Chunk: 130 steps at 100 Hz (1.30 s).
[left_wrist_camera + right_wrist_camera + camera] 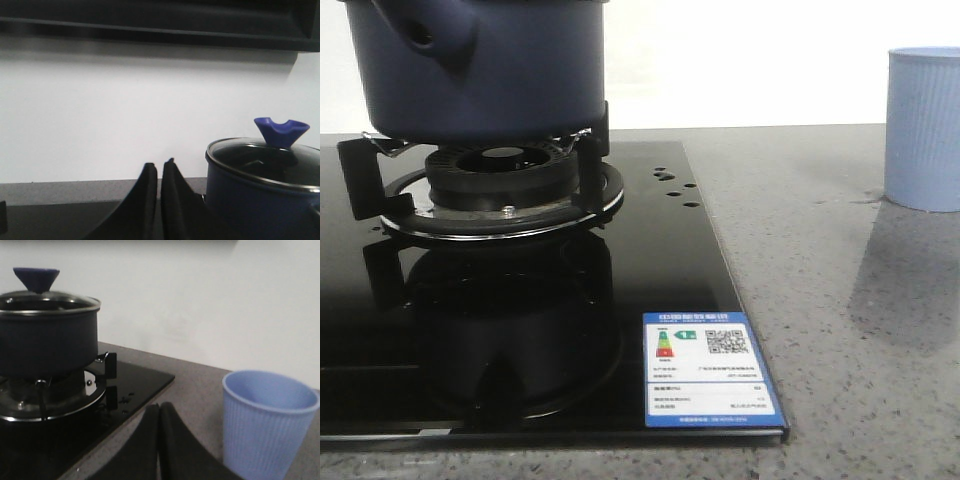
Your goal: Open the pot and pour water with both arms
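Note:
The dark navy pot sits on the gas burner of a black glass hob, its stubby side knob facing the camera. A glass lid with a blue knob covers it; the lid knob also shows in the right wrist view. A light blue ribbed cup stands on the grey counter to the right. My left gripper is shut and empty, left of the pot. Near the cup my right gripper is shut, holding nothing. Neither gripper appears in the front view.
The black glass hob carries an energy label sticker at its front right corner. Black pan supports stick out around the burner. A white wall rises behind the grey speckled counter.

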Tool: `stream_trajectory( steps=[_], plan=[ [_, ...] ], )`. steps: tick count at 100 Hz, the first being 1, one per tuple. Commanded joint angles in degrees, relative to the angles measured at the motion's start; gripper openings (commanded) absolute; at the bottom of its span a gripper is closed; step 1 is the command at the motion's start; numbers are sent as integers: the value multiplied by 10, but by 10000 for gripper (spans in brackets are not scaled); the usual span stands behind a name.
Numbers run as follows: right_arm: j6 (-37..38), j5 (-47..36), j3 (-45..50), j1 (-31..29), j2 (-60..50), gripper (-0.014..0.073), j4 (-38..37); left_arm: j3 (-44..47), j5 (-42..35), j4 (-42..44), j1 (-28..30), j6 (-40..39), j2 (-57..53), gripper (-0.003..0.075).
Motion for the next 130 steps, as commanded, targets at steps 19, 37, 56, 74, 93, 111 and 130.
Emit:
stream_trajectory(
  steps=[19, 37, 56, 74, 93, 111, 130],
  plan=[
    [-5, -2, 7, 2, 0, -61, 33, 20, -48, -8, 2, 2, -36, -16],
    [-5, -2, 7, 2, 0, -61, 33, 20, -46, -8, 2, 2, -36, -16],
    [-5, -2, 7, 2, 0, -61, 33, 20, -46, -8, 2, 2, -36, -16],
    [-5, -2, 7, 2, 0, -61, 33, 20, -46, -8, 2, 2, -36, -16],
    [-5, -2, 7, 2, 0, -61, 33, 20, -46, -8, 2, 2, -36, -16],
    [-5, -1, 7, 2, 0, -61, 33, 35, 10, 22, 41, -14, -62, -16],
    [-5, -1, 7, 2, 0, -61, 33, 100, 56, 83, 110, -74, -157, -16]
  ],
)
